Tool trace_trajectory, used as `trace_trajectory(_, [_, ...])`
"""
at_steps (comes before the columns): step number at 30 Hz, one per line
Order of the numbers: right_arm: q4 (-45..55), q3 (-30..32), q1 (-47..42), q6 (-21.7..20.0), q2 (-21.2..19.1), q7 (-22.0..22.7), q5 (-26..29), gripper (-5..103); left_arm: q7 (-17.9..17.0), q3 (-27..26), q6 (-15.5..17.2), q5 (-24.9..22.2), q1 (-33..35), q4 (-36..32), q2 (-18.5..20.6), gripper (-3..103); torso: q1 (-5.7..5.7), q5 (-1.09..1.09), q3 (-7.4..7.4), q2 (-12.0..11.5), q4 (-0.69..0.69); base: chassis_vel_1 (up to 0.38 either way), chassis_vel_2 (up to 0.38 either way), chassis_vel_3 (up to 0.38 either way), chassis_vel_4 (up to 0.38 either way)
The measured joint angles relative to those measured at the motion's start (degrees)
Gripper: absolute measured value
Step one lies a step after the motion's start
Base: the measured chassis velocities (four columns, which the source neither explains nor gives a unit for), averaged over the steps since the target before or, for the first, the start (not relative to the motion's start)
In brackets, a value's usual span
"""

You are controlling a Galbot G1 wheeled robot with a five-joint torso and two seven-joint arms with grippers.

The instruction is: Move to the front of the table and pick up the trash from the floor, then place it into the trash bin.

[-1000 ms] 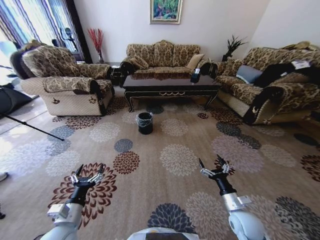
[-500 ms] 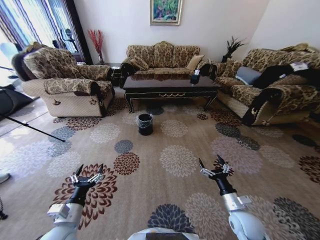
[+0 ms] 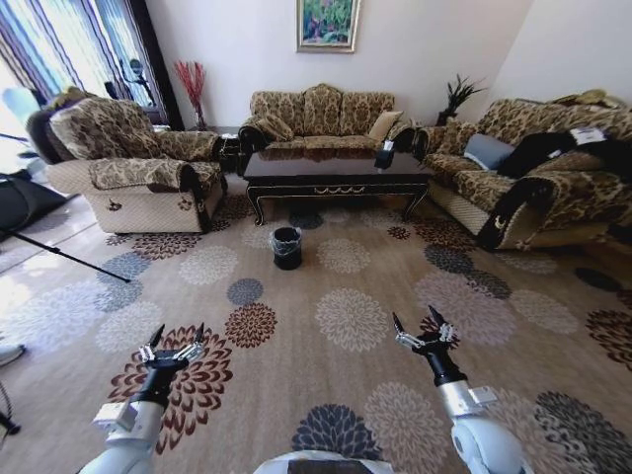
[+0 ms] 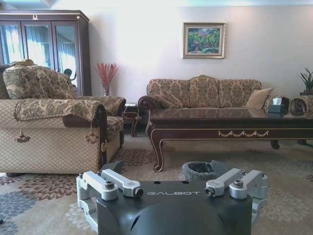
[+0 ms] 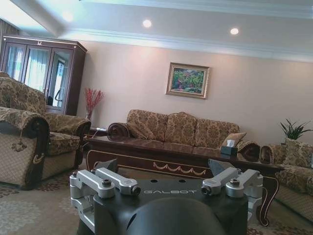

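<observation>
The dark table (image 3: 336, 170) with gold trim stands across the room before the back sofa; it also appears in the left wrist view as the table (image 4: 215, 122) and in the right wrist view as the table (image 5: 171, 154). The black lined trash bin (image 3: 286, 247) sits on the flowered floor (image 3: 346, 316) just in front of it, seen too as the bin (image 4: 199, 170). The trash is out of view. My left gripper (image 3: 179, 332) and right gripper (image 3: 414, 316) hover high over the carpet, both open and holding nothing, far short of the bin.
A patterned armchair (image 3: 138, 173) stands to the left, a sofa (image 3: 321, 111) behind the table, another sofa (image 3: 533, 178) on the right. A dark tissue box (image 3: 385, 153) rests on the table. A black stand's leg (image 3: 59, 252) crosses the floor at left.
The whole head picture has shifted slightly, so the camera has moved. Both arms hold the same pose and both grippers stay open.
</observation>
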Motion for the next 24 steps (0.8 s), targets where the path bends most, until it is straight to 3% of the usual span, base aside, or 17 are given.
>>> trace_trajectory(24, [0.0,0.0,0.0,0.0,0.0,0.0,0.0,100,0.0,0.0,0.0,0.0,0.0,0.0,0.0,100,2.30,0.00,3.27,5.6,0.00,0.000,0.000,0.000,0.000])
